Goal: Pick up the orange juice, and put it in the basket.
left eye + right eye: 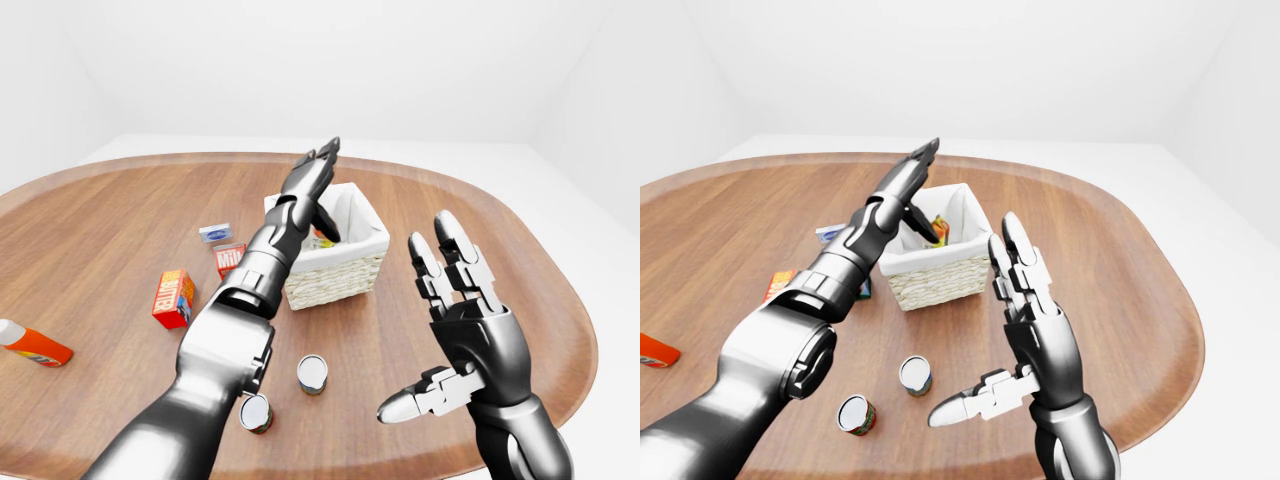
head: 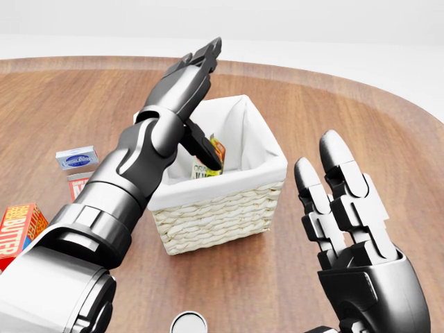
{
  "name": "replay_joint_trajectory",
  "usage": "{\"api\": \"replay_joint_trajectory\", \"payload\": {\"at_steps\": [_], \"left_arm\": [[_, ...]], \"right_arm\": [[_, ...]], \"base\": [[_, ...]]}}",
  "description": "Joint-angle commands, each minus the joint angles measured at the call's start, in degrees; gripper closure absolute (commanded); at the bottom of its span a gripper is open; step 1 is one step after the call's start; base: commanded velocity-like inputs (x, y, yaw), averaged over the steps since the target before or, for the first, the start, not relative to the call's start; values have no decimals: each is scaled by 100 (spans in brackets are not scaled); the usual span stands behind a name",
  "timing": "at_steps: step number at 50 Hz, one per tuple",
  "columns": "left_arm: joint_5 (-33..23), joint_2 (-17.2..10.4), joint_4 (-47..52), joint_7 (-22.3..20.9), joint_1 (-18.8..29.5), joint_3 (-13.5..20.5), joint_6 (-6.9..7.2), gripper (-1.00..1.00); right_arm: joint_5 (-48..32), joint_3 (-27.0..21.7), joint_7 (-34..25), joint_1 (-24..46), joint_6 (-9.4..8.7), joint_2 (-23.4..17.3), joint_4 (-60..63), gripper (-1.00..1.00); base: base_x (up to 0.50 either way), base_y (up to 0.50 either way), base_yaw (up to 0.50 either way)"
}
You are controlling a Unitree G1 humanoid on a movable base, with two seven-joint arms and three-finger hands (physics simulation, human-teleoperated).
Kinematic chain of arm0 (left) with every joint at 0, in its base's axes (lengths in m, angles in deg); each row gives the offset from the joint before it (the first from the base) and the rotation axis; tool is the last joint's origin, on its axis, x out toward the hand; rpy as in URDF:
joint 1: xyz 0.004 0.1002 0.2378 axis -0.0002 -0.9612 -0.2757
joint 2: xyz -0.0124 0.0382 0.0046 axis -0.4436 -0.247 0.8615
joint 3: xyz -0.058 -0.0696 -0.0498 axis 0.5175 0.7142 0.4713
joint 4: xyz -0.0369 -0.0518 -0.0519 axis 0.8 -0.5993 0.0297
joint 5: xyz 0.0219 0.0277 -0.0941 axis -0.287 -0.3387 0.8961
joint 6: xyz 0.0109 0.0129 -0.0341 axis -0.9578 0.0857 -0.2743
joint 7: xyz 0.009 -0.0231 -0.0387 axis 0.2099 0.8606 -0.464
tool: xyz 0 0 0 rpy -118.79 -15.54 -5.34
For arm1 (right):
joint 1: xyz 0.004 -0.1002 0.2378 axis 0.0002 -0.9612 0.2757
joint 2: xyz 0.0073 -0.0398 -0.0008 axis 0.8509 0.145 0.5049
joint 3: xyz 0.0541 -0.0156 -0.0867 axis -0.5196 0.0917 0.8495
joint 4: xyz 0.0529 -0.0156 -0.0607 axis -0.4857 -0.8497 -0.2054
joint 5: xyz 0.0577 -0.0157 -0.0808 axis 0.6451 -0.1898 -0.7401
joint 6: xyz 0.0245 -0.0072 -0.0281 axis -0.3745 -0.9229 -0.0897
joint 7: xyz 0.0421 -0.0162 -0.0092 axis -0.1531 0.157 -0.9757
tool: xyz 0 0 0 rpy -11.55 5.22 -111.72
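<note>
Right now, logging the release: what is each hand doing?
Left hand: open above the basket, holding nothing; the orange juice lies inside.
Right hand: open, empty.

The red box (image 2: 19,232) at the head view's left edge reads "BUTTER".

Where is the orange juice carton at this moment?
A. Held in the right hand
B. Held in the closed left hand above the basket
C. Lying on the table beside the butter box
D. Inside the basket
D: the carton sits inside the basket, below the left hand, whose fingers are spread open; the right hand is open and holds nothing.
</note>
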Motion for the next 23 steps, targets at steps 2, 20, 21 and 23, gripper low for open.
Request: {"api": "replay_joint_trajectory", "payload": {"at_steps": [2,20,21,23], "left_arm": [[572,55,323,-408,-9,65,0,-100],[2125,8,2200,-1074,-713,265,0,-100],[2211,-29,2396,-1071,-826,285,0,-100],[2563,-21,2654,-1213,-935,343,0,-100]], "right_arm": [[-12,15,1,-4,0,-3,-11,-100],[-23,4,-1,11,0,12,-68,-100],[-18,-3,2,18,0,9,-58,-100],[-2,-26,-1,37,0,9,-70,-100]], "base": [[0,0,0],[0,0,0],[0,0,0],[0,0,0]]}}
